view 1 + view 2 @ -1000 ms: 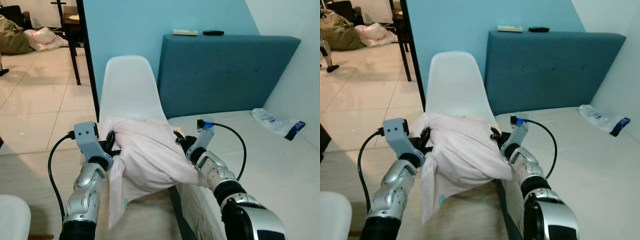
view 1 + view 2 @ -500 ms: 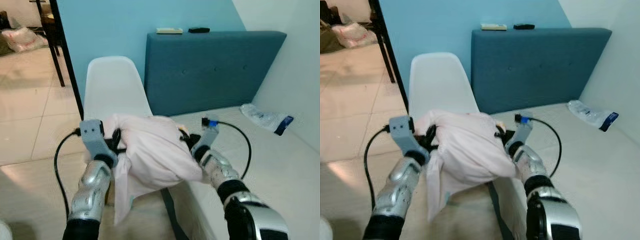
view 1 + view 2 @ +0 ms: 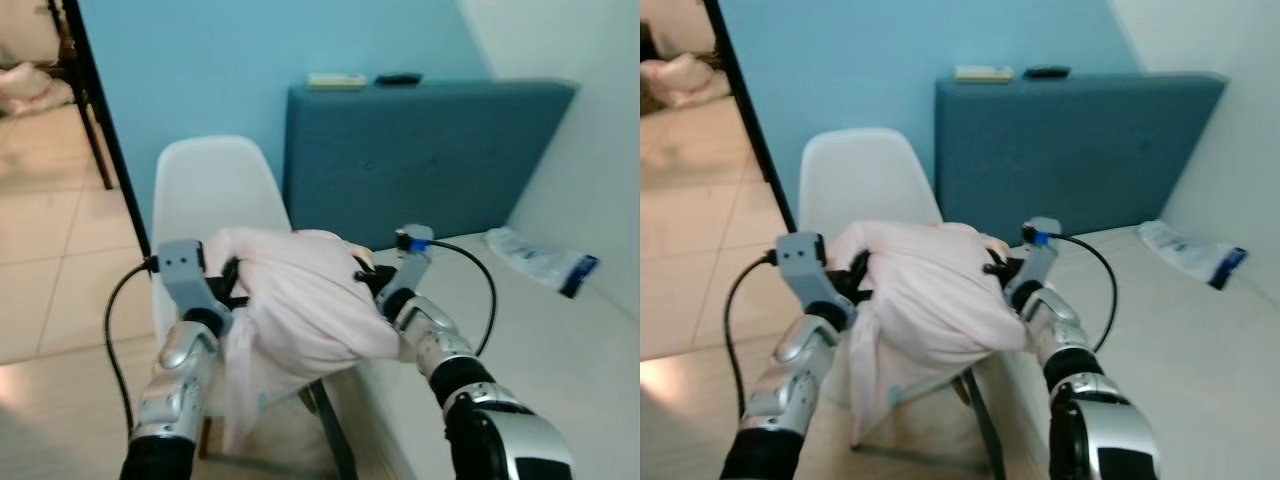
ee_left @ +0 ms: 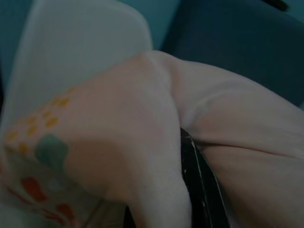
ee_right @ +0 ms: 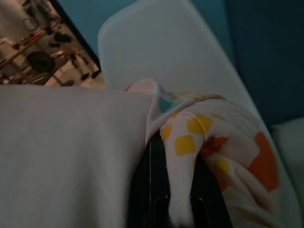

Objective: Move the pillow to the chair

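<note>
Head views: the pillow (image 3: 305, 305) is up in the air right in front of the white chair (image 3: 205, 190), over its seat; left pincer (image 3: 228, 285) grips the pillow's side away from the bed (image 3: 560, 350), right pincer (image 3: 368, 284) the bed side; the blue headboard (image 3: 420, 150) stands beside the chair.

Left wrist view: pale fabric is bunched around a black finger (image 4: 202, 183), so that pincer is clamped on the pillow; chair back behind.

Right wrist view: a dotted fold is pinched between its fingers (image 5: 142, 190); clamped too.
</note>
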You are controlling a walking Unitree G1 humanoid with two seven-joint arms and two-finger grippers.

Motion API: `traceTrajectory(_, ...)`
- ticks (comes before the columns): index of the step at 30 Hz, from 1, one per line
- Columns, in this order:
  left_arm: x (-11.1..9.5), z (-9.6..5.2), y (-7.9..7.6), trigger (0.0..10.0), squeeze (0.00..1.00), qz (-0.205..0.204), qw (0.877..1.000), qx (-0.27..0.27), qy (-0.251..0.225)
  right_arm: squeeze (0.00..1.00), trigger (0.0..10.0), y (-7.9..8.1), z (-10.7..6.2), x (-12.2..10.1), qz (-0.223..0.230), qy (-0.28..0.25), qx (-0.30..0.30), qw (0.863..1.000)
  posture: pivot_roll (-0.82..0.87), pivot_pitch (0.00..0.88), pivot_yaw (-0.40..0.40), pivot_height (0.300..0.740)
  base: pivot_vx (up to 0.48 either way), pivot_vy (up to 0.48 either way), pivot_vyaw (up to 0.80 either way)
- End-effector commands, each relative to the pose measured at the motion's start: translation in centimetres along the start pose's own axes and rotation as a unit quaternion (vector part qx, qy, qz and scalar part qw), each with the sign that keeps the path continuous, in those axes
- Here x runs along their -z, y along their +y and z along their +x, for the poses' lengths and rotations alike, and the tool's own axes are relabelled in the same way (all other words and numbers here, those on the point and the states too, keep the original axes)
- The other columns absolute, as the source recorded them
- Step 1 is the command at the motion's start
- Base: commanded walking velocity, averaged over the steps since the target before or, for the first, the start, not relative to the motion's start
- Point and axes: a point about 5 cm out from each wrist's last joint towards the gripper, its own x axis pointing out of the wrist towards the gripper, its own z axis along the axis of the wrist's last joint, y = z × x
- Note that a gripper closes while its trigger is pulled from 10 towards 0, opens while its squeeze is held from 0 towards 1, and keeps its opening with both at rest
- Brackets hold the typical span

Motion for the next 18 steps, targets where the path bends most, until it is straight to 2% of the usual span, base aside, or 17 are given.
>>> traceTrajectory(1,0.0,0.5,-2.1,10.0,0.0,0.003,0.999,0.044,-0.002,0.0,10.0,1.2,0.6,-0.3,-0.013,-0.005,-0.042,0.999,0.11,0.0,-0.067,0.735,0.48,0.0,0.79)
traceTrajectory(7,0.1,0.5,-2.2,10.0,0.0,0.003,0.999,0.045,-0.001,0.0,10.0,1.1,0.6,-0.2,-0.017,0.002,-0.033,0.999,0.11,0.0,-0.071,0.735,0.48,0.0,0.79)
traceTrajectory(10,0.2,0.5,-2.2,10.0,0.0,0.003,0.999,0.046,0.001,0.0,10.0,0.4,0.4,0.5,-0.045,0.038,0.003,0.998,0.11,0.0,-0.072,0.735,0.48,0.0,0.0)
traceTrajectory(11,0.4,0.4,-2.2,10.0,0.0,0.002,0.999,0.048,0.005,0.0,10.0,-0.1,0.1,1.3,-0.065,0.08,0.033,0.994,0.11,0.0,-0.072,0.735,0.48,0.0,0.0)
traceTrajectory(14,0.6,0.4,-2.2,10.0,0.0,0.001,0.999,0.049,0.008,0.0,10.0,-0.5,-0.1,1.8,-0.07,0.103,0.05,0.991,0.11,0.0,-0.072,0.735,0.48,0.0,0.0)
traceTrajectory(16,1.3,0.3,-2.2,10.0,0.0,-0.001,0.998,0.051,0.025,0.0,10.0,-1.6,-0.8,2.8,-0.087,0.146,0.097,0.981,0.11,0.0,-0.075,0.735,0.48,0.0,0.0)
traceTrajectory(18,1.9,0.0,-2.1,10.0,0.0,0.001,0.998,0.052,0.036,0.0,10.0,-2.4,-1.5,3.3,-0.079,0.166,0.13,0.974,0.11,0.0,-0.074,0.735,0.48,0.0,0.0)
